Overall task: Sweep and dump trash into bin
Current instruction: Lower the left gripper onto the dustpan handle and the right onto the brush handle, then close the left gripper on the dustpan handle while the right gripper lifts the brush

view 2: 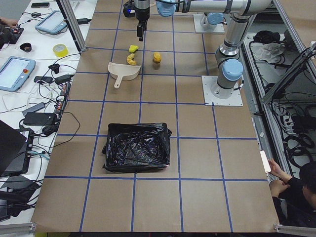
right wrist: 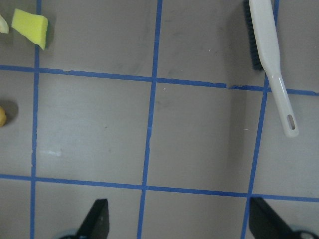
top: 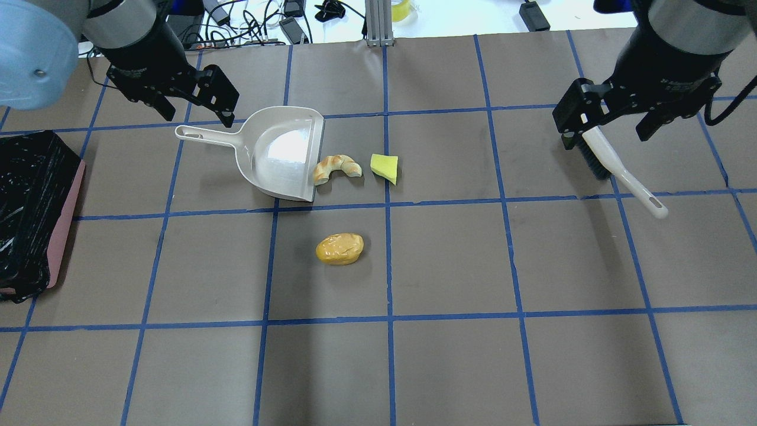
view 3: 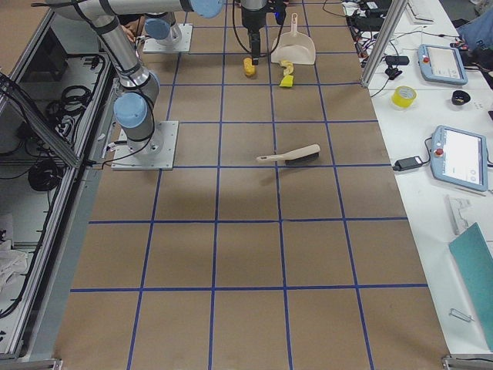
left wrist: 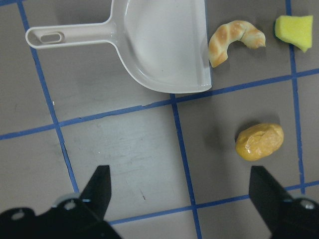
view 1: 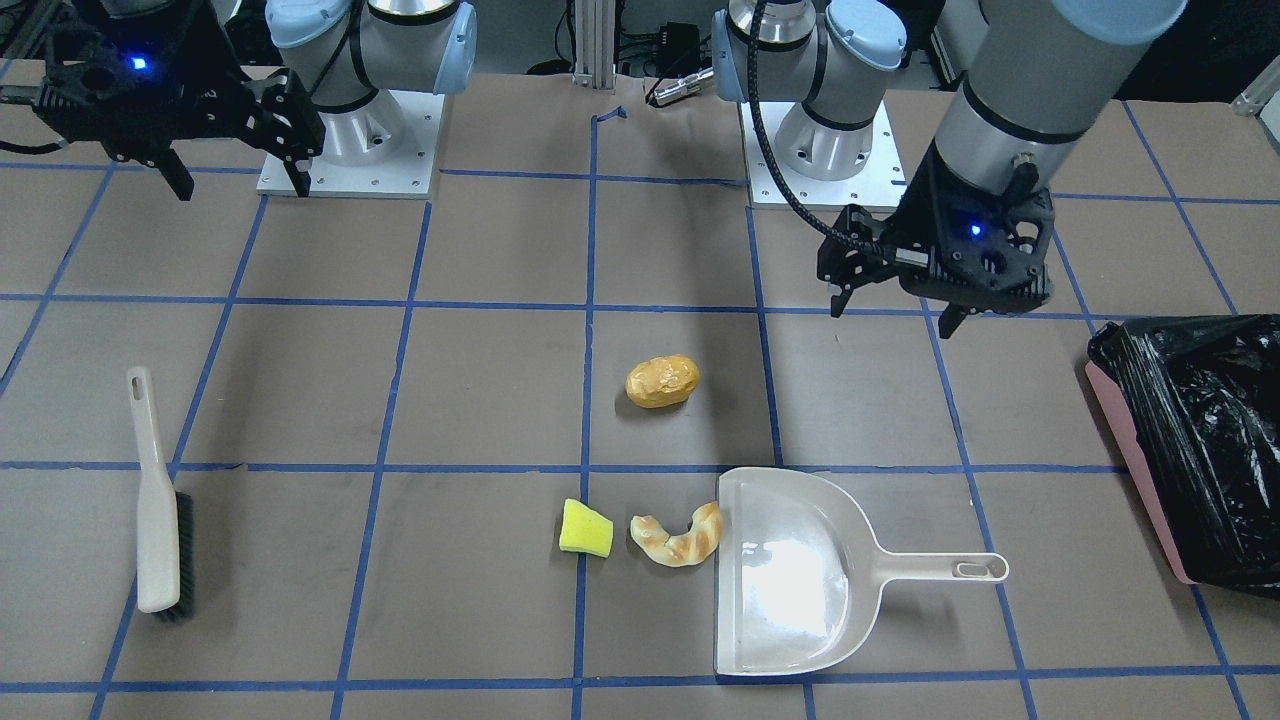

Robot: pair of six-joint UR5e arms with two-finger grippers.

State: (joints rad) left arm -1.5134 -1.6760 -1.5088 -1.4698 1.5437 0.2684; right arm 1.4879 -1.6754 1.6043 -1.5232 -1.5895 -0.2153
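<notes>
The trash lies mid-table: a golden-brown roll (view 1: 662, 382) (top: 339, 248) (left wrist: 259, 141), a yellow sponge wedge (view 1: 585, 528) (top: 384, 167) (right wrist: 31, 27) and a croissant (view 1: 680, 537) (top: 336, 168) (left wrist: 234, 40) that touches the dustpan's open lip. The pink bin with its black bag (view 1: 1200, 450) (top: 32, 213) (view 2: 137, 148) stands at the table's end on my left. My left gripper (view 1: 893, 315) (top: 195, 109) (left wrist: 182, 199) is open and empty, above the table near the dustpan's handle. My right gripper (view 1: 242, 188) (top: 609, 127) (right wrist: 177, 219) is open and empty, above bare table off the brush's handle end.
The white dustpan (view 1: 790, 570) (top: 284, 151) (left wrist: 164, 45) lies flat, its mouth towards the croissant. The white-handled brush (view 1: 160, 500) (top: 615, 165) (right wrist: 269, 55) lies on the table on my right. Blue tape lines grid the brown tabletop.
</notes>
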